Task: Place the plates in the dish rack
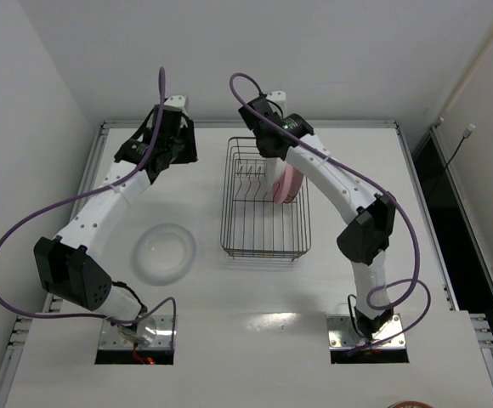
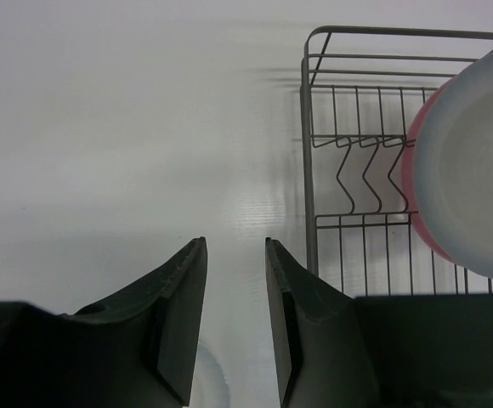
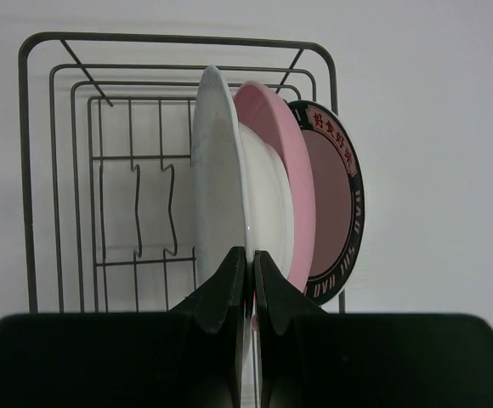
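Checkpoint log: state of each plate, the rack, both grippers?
dish rack: holds three plates
whitish plate: upright in rack, rim gripped
pink plate: upright in rack
patterned plate: upright in rack
translucent plate: flat on table
left gripper: open, empty
right gripper: shut on whitish plate

Top external looks steeply down from above and behind the arm bases [image 1: 136, 331] over the whole flat white table [image 1: 229, 306]; left wrist faces low across it, close beside the rectangular dark wire dish rack [image 2: 348, 183]; right wrist faces that rack end-on, close; all three share it.
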Controlling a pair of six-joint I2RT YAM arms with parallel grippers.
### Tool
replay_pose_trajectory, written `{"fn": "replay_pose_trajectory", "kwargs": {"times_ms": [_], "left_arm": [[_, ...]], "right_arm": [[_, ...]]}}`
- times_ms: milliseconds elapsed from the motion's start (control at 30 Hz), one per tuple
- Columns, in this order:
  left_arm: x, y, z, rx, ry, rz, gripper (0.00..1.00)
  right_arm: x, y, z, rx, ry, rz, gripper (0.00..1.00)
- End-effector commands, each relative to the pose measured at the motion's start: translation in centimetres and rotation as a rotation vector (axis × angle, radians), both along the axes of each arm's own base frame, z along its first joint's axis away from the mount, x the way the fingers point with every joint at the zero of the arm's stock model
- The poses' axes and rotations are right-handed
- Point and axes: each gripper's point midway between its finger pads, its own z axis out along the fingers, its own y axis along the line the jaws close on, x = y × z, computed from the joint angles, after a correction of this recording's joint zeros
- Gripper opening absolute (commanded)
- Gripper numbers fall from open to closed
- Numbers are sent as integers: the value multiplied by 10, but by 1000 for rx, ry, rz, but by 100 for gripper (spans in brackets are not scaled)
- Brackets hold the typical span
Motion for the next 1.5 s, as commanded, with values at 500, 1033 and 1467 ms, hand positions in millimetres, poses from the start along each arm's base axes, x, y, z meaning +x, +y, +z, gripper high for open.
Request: {"fn": "replay_pose_trajectory", "kwargs": {"times_ms": [500,1033,1467], "left_arm": [[-2,6,23,-41,-58,6,31],[-3,4,23,-45,-57,-2,31],[0,15,23,-40,-59,28,32]], "right_arm": [[28,33,-26,56,-49,2,0],[12,35,-93,36,88,20,38],[10,36,-11,137,-32,43,64]]}}
